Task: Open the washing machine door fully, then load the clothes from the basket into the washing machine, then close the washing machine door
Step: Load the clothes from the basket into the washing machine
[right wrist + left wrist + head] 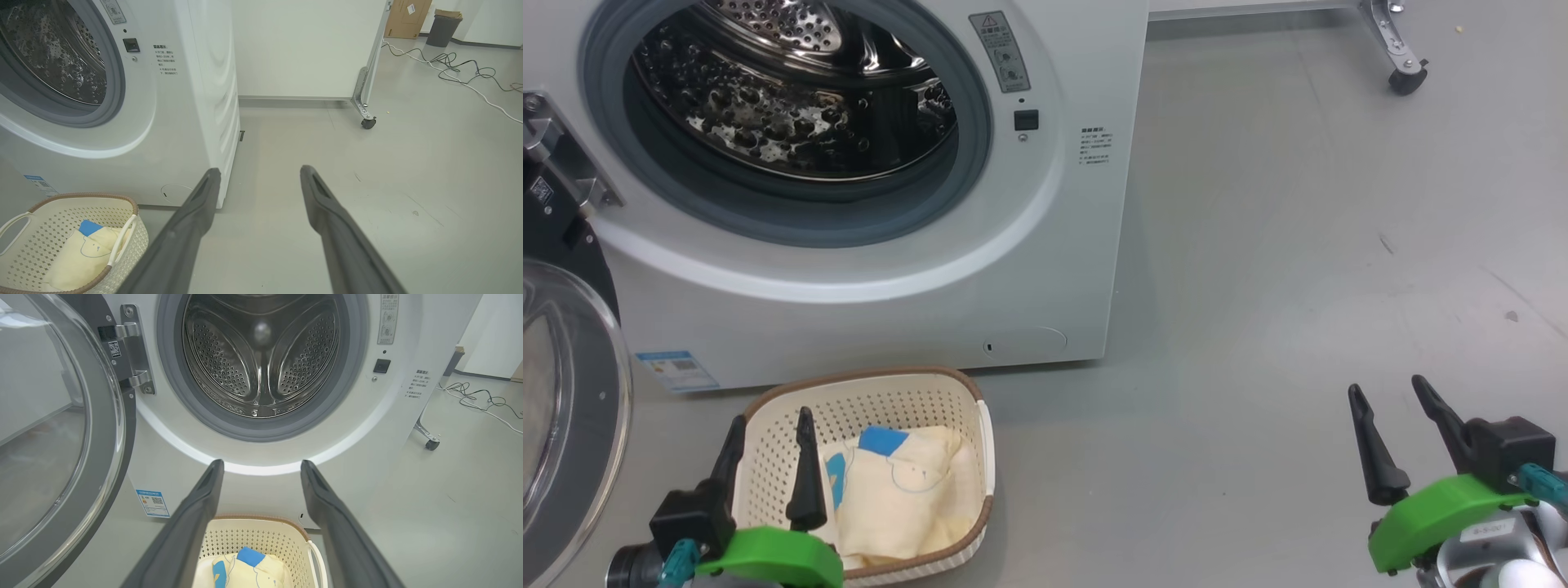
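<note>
Closest to me is my left gripper (770,416), its fingers spread wide and holding nothing, poised over the left part of the basket (866,377). At far left the washing machine door (564,392) stands swung open, with a small QR-code tag (114,349) beside its steel hinge (137,347). A blue energy label (676,369) sits at the lower left corner of the washing machine (1045,245). Right of the drum (792,106) are a grey warning sticker (1000,51) with a triangle and a block of small print (1097,147), both too fine for me to read. The clothes (907,490), cream-yellow with blue patches and a bear outline, lie in the basket just right of my left gripper, apparently untouched. Grey floor (1258,286) follows, with a caster wheel (1407,79) at the back. My right gripper (1387,385) is equally spread and empty, well apart from the basket.
</note>
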Motion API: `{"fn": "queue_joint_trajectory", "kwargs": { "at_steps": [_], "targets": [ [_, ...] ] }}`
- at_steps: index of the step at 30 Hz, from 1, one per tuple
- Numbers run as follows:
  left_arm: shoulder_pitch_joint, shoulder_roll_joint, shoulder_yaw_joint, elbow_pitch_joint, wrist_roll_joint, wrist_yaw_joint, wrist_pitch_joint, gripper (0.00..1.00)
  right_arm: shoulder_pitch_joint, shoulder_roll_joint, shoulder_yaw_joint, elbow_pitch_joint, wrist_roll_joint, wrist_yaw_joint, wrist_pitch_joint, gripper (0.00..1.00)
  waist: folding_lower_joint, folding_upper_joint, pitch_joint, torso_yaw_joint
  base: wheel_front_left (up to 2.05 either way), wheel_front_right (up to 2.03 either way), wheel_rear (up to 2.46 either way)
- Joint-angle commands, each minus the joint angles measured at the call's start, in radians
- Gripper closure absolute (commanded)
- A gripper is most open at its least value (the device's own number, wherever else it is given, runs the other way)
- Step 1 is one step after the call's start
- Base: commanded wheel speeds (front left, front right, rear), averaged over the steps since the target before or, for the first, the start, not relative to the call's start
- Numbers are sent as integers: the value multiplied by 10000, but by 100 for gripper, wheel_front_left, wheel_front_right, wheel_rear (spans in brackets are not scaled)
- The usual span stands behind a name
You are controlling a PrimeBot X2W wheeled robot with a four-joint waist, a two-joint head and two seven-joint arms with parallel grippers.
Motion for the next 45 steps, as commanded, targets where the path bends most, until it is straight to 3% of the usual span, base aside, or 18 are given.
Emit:
{"fn": "queue_joint_trajectory", "kwargs": {
  "at_steps": [1,6,10,20,25,31,45],
  "targets": [
    [-419,89,360,-200,153,-13,-141,0,-335,-181,224,-315,61,-4,-71,0,-1,0,16,11,0,0,0],
    [-688,-7,216,310,199,25,-125,0,-390,-181,280,-339,122,-4,-69,0,-1,0,166,93,0,0,0],
    [-1122,-98,97,843,71,-210,-117,0,-504,-181,339,-378,134,-4,-71,0,-1,0,437,148,0,0,0],
    [-2973,-222,-159,4057,-200,-887,354,0,-1160,-181,630,-482,130,-4,-116,0,-1,0,1557,-8,0,0,0],
    [-4152,-213,-333,5908,-416,-1546,972,0,-1711,-181,985,-400,202,-4,-181,0,-1,0,2396,-392,0,0,0],
    [-5498,-127,-403,7718,-699,-2023,1687,0,-2342,-181,1239,-413,277,-4,-360,0,-1,0,3619,-840,0,0,0],
    [-7537,386,-243,9635,-1528,-2362,2945,0,-3251,-181,1572,-600,697,-4,-904,0,-1,0,6555,-1635,0,0,0]
  ]
}}
